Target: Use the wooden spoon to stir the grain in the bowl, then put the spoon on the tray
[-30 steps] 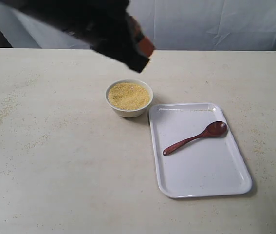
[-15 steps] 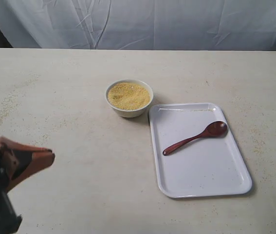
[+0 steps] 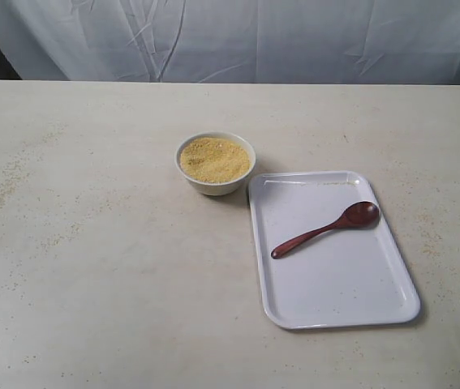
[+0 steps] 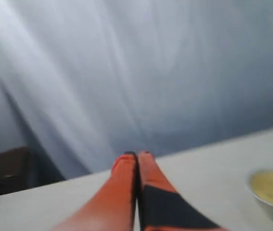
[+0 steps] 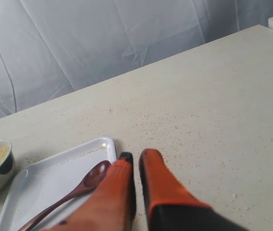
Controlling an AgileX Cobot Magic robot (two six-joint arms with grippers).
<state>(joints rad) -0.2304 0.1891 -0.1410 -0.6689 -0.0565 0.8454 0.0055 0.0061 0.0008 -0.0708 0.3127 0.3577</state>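
You see a glossy polished wooden spoon (image 3: 324, 231), a smooth plastic tray (image 3: 335, 300), a glazed ceramic bowl (image 3: 215, 185), matt gritty grain (image 3: 213, 159)

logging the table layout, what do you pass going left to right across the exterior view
bowl holding the grain → tray, with the wooden spoon lying on it

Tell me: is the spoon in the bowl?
No, the spoon lies flat on the tray, apart from the bowl.
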